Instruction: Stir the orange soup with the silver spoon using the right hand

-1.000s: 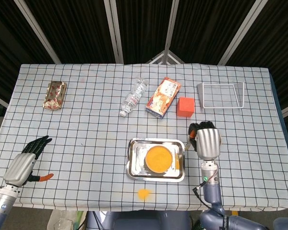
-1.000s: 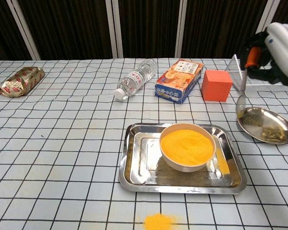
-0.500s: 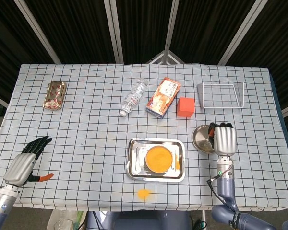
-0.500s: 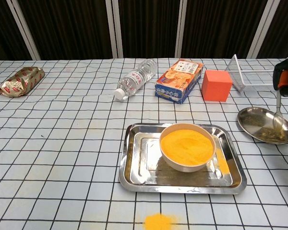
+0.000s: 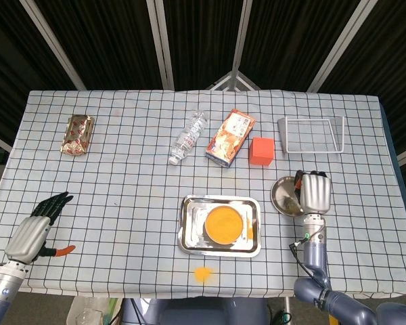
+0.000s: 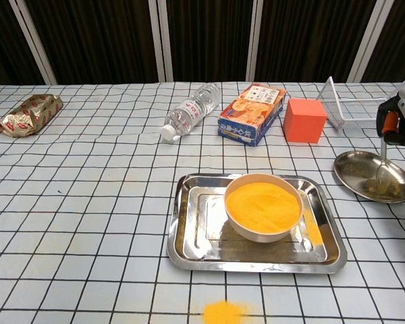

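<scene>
The white bowl of orange soup (image 6: 263, 205) (image 5: 223, 224) stands in a steel tray (image 6: 189, 251) (image 5: 187, 230) at the table's front middle. To its right lies a small silver plate (image 6: 359, 177) (image 5: 281, 194) with specks on it. My right hand (image 6: 399, 124) (image 5: 314, 192) hovers over that plate's far right side and holds the silver spoon (image 6: 382, 160) upright, its tip down on the plate. The head view hides the spoon under the hand. My left hand (image 5: 34, 230) rests open at the front left corner, far from the tray.
Behind the tray are a lying water bottle (image 6: 189, 111), an orange-printed box (image 6: 252, 113) and an orange cube (image 6: 304, 120). A white wire rack (image 6: 351, 108) stands back right, a foil snack packet (image 6: 28, 113) back left. Spilled orange powder (image 6: 223, 312) lies by the front edge.
My right hand has carried the spoon rightward from beside the tray to over the small plate and lowered its tip onto the plate. The left hand has not moved.
</scene>
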`<state>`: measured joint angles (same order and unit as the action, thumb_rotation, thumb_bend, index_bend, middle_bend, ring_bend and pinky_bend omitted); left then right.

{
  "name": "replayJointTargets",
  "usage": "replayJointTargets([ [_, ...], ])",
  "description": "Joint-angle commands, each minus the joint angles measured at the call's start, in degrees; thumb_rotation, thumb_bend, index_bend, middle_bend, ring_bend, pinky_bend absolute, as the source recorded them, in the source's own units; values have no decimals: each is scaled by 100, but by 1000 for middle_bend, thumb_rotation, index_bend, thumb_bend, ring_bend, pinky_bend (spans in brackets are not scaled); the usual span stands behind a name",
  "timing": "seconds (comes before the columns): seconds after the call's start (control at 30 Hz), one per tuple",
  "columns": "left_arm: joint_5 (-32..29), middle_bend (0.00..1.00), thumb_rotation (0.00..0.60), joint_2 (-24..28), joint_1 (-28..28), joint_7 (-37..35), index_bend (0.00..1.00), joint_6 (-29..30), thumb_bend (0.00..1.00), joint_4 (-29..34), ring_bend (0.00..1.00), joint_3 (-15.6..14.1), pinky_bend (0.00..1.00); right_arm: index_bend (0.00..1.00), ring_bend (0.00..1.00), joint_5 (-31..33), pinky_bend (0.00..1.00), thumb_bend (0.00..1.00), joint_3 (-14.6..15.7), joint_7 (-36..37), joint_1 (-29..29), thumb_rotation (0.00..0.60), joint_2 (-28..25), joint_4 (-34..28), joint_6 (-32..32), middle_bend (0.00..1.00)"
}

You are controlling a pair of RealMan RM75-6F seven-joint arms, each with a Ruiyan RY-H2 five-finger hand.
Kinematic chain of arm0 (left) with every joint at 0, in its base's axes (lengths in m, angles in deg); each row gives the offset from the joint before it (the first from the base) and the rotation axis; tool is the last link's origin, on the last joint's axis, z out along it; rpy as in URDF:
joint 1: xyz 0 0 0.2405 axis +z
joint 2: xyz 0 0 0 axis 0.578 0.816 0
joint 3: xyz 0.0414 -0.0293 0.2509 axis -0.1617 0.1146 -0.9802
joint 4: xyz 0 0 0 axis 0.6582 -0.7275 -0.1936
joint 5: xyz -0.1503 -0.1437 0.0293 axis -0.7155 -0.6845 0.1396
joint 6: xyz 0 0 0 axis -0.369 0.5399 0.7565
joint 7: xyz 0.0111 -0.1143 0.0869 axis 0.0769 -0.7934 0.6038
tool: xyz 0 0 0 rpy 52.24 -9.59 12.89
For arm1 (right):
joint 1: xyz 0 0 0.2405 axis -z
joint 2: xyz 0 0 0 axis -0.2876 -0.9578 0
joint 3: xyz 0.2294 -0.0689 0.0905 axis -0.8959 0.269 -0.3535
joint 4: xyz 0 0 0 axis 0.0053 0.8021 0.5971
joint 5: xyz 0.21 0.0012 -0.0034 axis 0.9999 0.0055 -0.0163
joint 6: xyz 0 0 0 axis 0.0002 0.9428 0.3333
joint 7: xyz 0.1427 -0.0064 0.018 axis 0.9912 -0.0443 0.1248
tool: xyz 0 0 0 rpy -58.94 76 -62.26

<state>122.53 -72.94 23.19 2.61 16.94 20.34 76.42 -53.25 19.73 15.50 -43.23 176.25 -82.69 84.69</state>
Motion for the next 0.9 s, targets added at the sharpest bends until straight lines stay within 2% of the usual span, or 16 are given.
replayJointTargets([
  [0.03,-5,0,600,0,-3,0,0,-9,29,0,0,0,0,950,569,76,484,779,-20,23,-47,600,72,89,-80,744],
  [0.1,-11,0,600,-2,-7,6,0,-16,29,-2,0,1,0,914,549,117,476,778,-32,34,-77,600,116,128,-122,743],
  [0.2,-19,0,600,-7,-3,16,0,-8,29,-3,0,4,0,783,477,147,438,763,-28,12,-117,600,150,167,-162,682],
  [0.33,-24,0,600,-12,-2,23,0,-6,29,-2,0,7,0,595,383,218,387,626,-39,-103,-152,600,137,95,-205,539],
  [0.47,-25,0,600,-9,-3,22,0,-6,29,-2,0,9,0,516,345,231,366,515,-17,-256,-157,600,73,-15,-181,489],
  [0.77,-7,0,600,-7,5,17,0,9,29,-6,0,3,0,354,272,322,324,457,9,-517,-117,600,-62,-229,-129,401],
  [0.9,-17,0,600,-10,5,30,0,6,29,-4,0,4,0,249,245,295,284,448,52,-553,-84,600,-152,-366,-70,365],
])
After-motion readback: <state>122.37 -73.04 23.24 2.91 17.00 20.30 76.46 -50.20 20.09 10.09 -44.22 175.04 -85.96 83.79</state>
